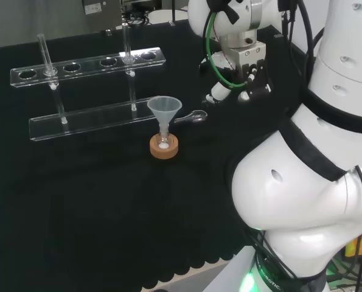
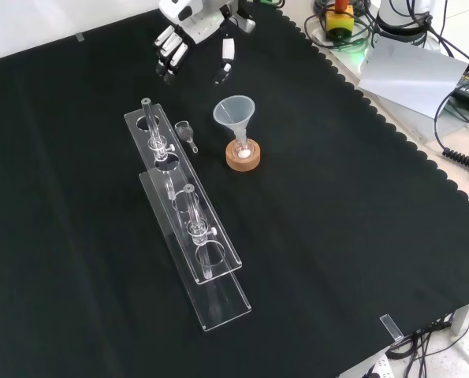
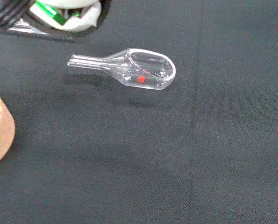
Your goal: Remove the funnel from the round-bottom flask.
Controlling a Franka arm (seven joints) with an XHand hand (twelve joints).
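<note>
Funnel (image 2: 234,115) x1, flask (image 2: 242,150) x1, hand (image 2: 188,35) x1

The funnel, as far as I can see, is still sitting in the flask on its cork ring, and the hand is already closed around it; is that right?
Not quite. The funnel does sit in the flask on the cork ring, but the hand is not closed around it. The front view shows it open above the cloth, clear of the funnel, holding nothing.

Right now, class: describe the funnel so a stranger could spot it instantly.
Find the long clear test tube rack on the black cloth. Beside it sits a cork ring, and the funnel stands upright above it. Unlike the small glass scoop lying flat nearby, it is a wide-mouthed cone.
</note>
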